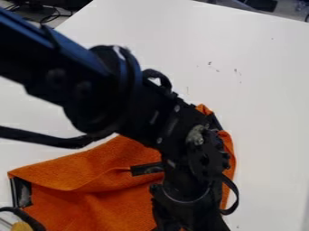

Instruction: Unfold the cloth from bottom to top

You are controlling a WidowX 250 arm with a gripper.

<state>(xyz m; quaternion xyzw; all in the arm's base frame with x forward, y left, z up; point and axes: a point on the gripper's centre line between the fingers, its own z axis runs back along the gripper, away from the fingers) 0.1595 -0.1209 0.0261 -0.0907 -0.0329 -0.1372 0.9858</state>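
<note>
evidently the orange cloth [91,205] is lying rumpled from lower left to bottom centre of frame, a fold crossing its left part. white table [265,90] is supporting it flat, probably leaving room for spreading upward. black arm [96,85] is slanting in from upper left, gripper [188,219] hanging over the cloth at bottom centre, likely for working its lower edge. cannot tell whether it's being kept open or is gripping fabric.

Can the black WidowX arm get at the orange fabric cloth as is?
Likely yes: the black WidowX arm hangs over the orange fabric cloth, and I see nothing wedged between them that would block it.
</note>
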